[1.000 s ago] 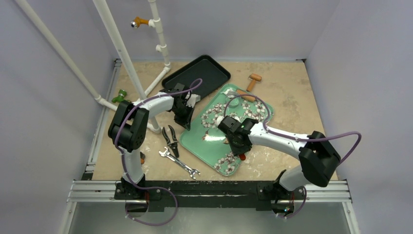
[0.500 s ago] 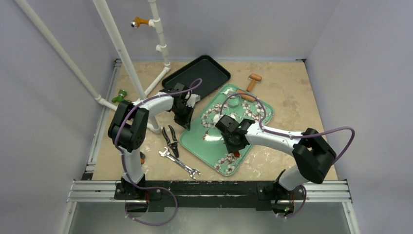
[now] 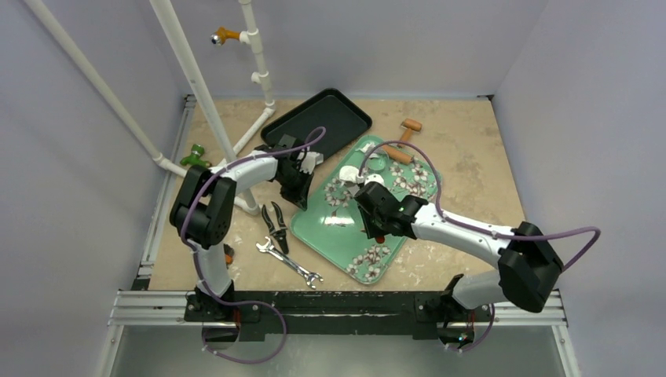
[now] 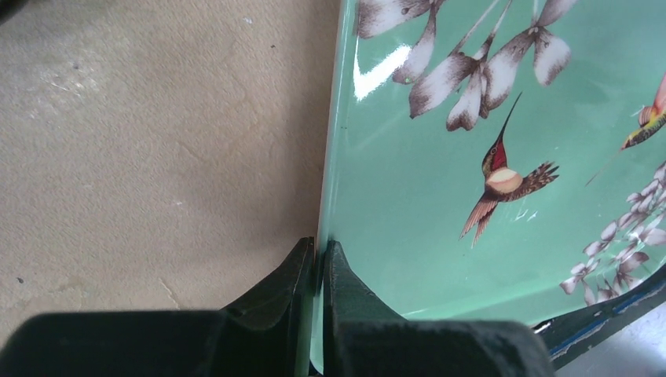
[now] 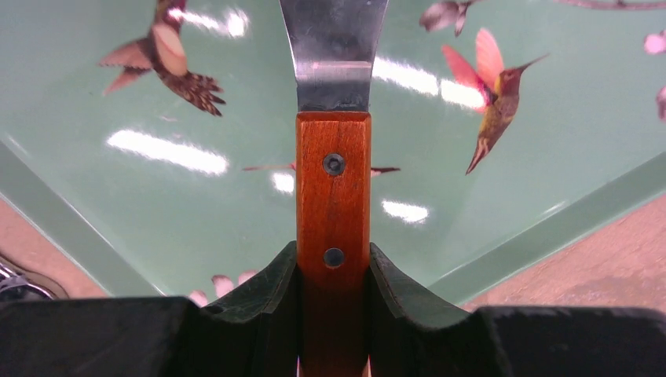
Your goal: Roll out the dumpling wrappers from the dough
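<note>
1. Left pincer — clamped tight on the left rim of the green hummingbird tray; steadying it, I judge.
2. Dumpling wrapper — a white disc lifted on the scraper's blade, just beyond my right pincer.
3. Right pincer — closed on the wooden handle of a metal scraper, its blade over bare tray; blade tip out of view.
4. Step, as I judge it: moving the wrapper, not rolling. The next move calls for carrying it on the blade to the black tray.
</note>
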